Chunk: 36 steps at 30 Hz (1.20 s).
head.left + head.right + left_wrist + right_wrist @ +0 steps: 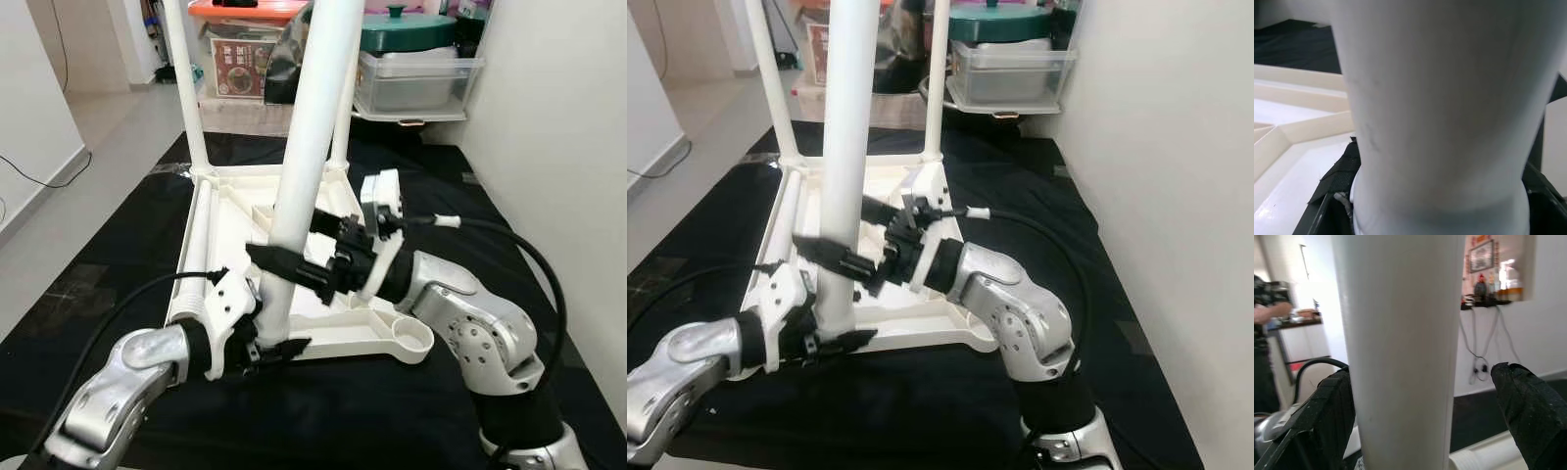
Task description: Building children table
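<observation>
The table top [323,338] lay upside down on a black mat [392,411], and two legs already stood in the far corners, at about 11 and 12 o'clock from the robot. The near leg [309,147] was held upright in the air by the near edge, at about 6 o'clock of the top, with both arms on it. The left gripper [263,345] was low, at the foot of the leg, which was not in a socket, with its black fingers around the base; the left wrist view showed the leg's collar very near, so I judged this claw closed on the leg. The right gripper [294,264] was higher, coming from 3 o'clock. In the right wrist view its two fingers [1327,416] stood on each side of the leg with a gap, so this claw was open around the leg and did not pinch it. One more loose leg [193,259] lay on the top along its left edge. To do the step well, I think the leg needed to come straight over the socket, the low claw should steady the base, and the upper claw should close before any push or turn, because a tilted leg could jam.
</observation>
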Motion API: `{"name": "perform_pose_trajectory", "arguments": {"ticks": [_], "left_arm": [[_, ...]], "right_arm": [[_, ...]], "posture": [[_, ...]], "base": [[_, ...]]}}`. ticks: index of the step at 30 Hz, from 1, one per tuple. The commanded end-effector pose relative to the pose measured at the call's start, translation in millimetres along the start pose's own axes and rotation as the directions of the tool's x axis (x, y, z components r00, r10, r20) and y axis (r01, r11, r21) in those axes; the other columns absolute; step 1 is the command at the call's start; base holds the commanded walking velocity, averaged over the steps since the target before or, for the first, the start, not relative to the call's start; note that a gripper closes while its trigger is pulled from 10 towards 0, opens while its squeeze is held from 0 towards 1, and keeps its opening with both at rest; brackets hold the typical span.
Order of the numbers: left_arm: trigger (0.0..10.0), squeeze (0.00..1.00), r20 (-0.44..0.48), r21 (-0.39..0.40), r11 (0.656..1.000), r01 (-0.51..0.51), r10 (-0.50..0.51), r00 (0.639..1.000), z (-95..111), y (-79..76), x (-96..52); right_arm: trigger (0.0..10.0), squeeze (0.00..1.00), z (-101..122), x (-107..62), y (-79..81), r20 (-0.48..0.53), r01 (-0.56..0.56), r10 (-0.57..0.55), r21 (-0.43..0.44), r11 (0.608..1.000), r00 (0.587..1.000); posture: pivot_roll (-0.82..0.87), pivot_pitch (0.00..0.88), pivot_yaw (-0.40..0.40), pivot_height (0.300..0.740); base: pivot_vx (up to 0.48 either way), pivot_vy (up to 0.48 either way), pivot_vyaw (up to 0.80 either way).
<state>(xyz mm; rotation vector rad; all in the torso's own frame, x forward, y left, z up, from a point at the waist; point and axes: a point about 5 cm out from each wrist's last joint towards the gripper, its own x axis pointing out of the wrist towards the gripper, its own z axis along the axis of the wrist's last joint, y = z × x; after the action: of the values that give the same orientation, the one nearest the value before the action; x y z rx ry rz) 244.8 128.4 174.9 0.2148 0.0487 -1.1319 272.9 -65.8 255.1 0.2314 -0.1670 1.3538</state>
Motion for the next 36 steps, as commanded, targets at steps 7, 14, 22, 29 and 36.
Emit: {"name": "perform_pose_trajectory", "arguments": {"ticks": [7, 14, 22, 29, 36], "left_arm": [[10.0, 0.00, -0.034, -0.021, 0.987, 0.157, -0.158, 0.987, 7.9, -14.1, -17.5], [10.0, 0.00, -0.135, -0.094, 0.952, 0.292, -0.302, 0.944, -6.0, -31.0, -32.7], [10.0, 0.00, -0.143, -0.123, 0.936, 0.329, -0.345, 0.928, -5.7, -32.8, -35.4], [10.0, 0.00, -0.139, -0.144, 0.920, 0.365, -0.384, 0.913, -6.6, -29.7, -33.2], [10.0, 0.00, -0.152, -0.152, 0.906, 0.396, -0.417, 0.896, -8.5, -27.2, -31.6]], "right_arm": [[10.0, 0.00, 3.9, -0.9, 4.1, -0.005, -0.144, 0.144, 0.052, 0.988, 0.989], [10.0, 0.00, 10.7, -0.3, 14.0, 0.032, -0.274, 0.272, 0.110, 0.955, 0.962], [10.0, 0.00, 13.7, -1.7, 25.4, 0.041, -0.360, 0.358, 0.152, 0.920, 0.933], [8.6, 0.00, 8.3, 2.4, 43.0, 0.061, -0.435, 0.433, 0.212, 0.875, 0.899], [8.9, 0.00, 0.2, 6.2, 51.8, 0.064, -0.460, 0.460, 0.256, 0.850, 0.885]], "posture": [[0.09, 0.000, -0.061, 0.740], [0.09, 0.000, -0.059, 0.740], [0.09, 0.000, -0.058, 0.740], [0.08, 0.000, -0.048, 0.740], [0.08, 0.000, -0.046, 0.740]], "base": [[0.000, 0.000, 0.00], [0.000, 0.000, 0.00], [0.000, 0.000, 0.00], [0.000, 0.000, 0.00], [0.000, 0.000, 0.00]]}}
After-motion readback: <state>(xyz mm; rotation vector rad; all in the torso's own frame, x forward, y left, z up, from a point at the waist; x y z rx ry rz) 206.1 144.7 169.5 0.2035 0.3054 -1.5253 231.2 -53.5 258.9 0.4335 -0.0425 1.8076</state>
